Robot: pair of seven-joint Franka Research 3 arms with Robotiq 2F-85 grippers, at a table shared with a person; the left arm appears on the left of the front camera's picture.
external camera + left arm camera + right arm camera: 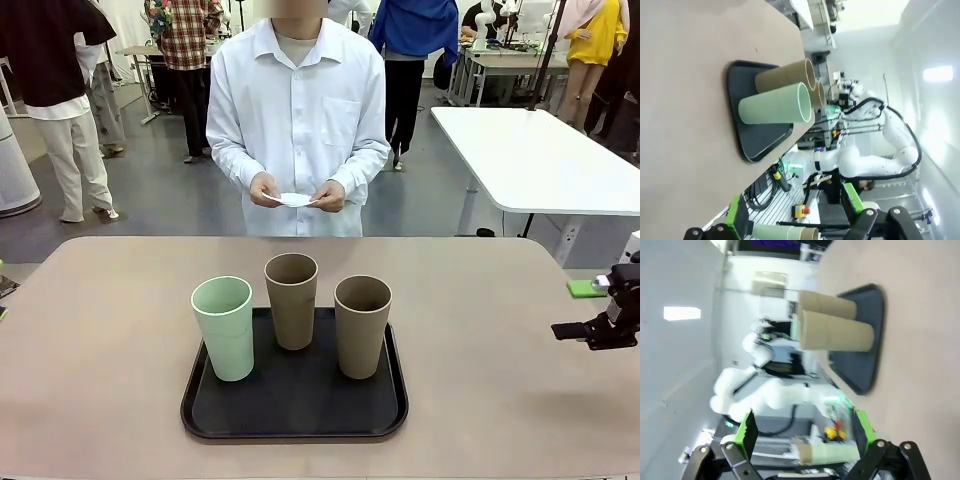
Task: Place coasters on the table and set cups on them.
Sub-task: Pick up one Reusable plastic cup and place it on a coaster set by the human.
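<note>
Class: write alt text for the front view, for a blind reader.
Three upright cups, one mint green, two tan, stand on a black tray on a beige table. Behind it a person holds white coasters in both hands; the right arm's open fingers hover at right.

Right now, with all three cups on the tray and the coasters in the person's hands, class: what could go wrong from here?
1. The mint cup, middle tan cup and right tan cup crowd the tray; tall and narrow-based, one could tip if the open right gripper nudges its neighbour.
2. The coasters are in the person's hands, none on the table; a cup moved now might land bare, or an arm could meet those hands.
</note>
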